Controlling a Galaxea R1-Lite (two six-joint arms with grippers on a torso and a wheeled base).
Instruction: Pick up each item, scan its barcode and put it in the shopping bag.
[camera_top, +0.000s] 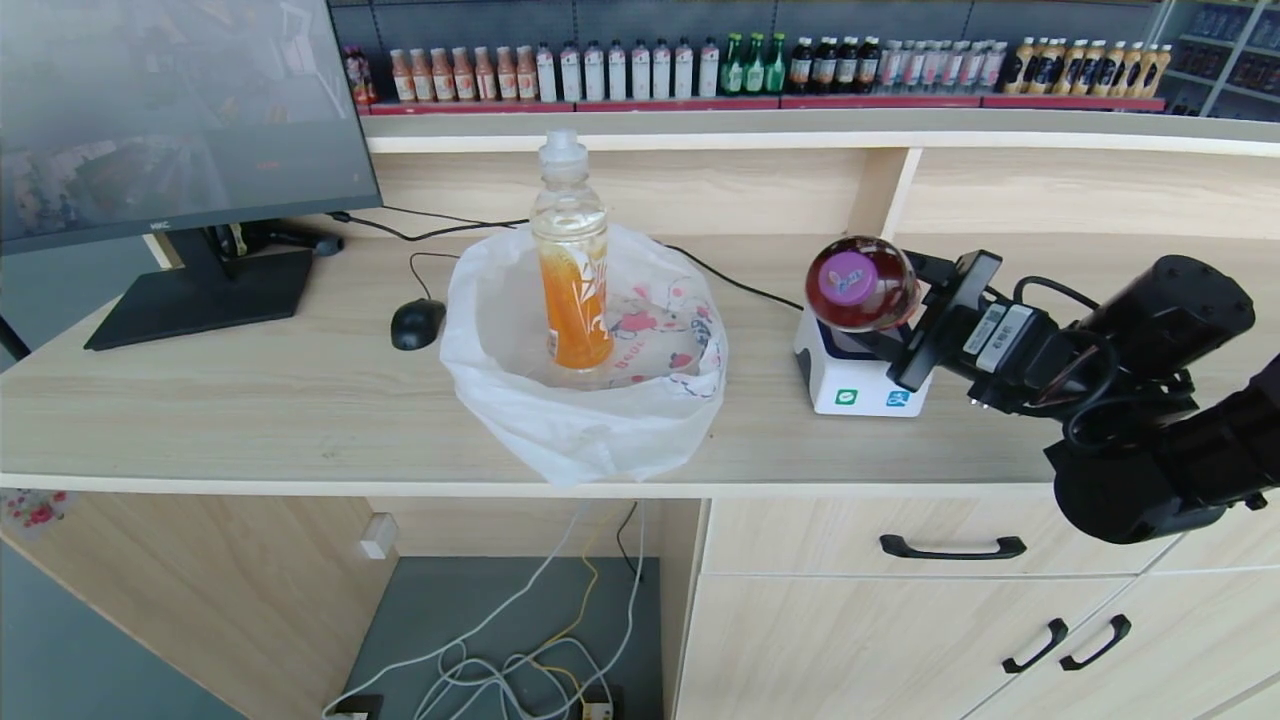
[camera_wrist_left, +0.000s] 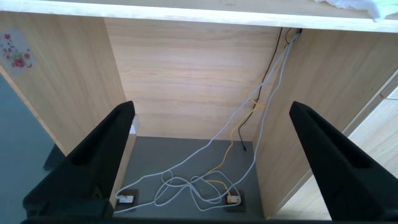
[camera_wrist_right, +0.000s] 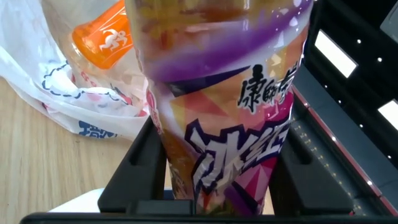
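My right gripper (camera_top: 893, 318) is shut on a dark tea bottle (camera_top: 862, 284) with a purple label (camera_wrist_right: 236, 118). It holds the bottle on its side, just above the white barcode scanner (camera_top: 850, 385), with the purple cap end facing outward. An orange drink bottle (camera_top: 571, 258) stands upright inside the white shopping bag (camera_top: 585, 420) at the counter's middle; the same orange bottle (camera_wrist_right: 102, 37) and bag (camera_wrist_right: 62, 102) lie beyond the held bottle. My left gripper (camera_wrist_left: 211, 165) is held open in front of the counter, higher than its top, over the cables on the floor.
A monitor (camera_top: 170, 110) on a black stand sits at the counter's left, with a black mouse (camera_top: 416, 323) beside the bag. Cables (camera_top: 720, 275) run across the counter behind the bag. A raised shelf edge (camera_top: 800, 140) bounds the back. Drawers (camera_top: 950, 548) lie below right.
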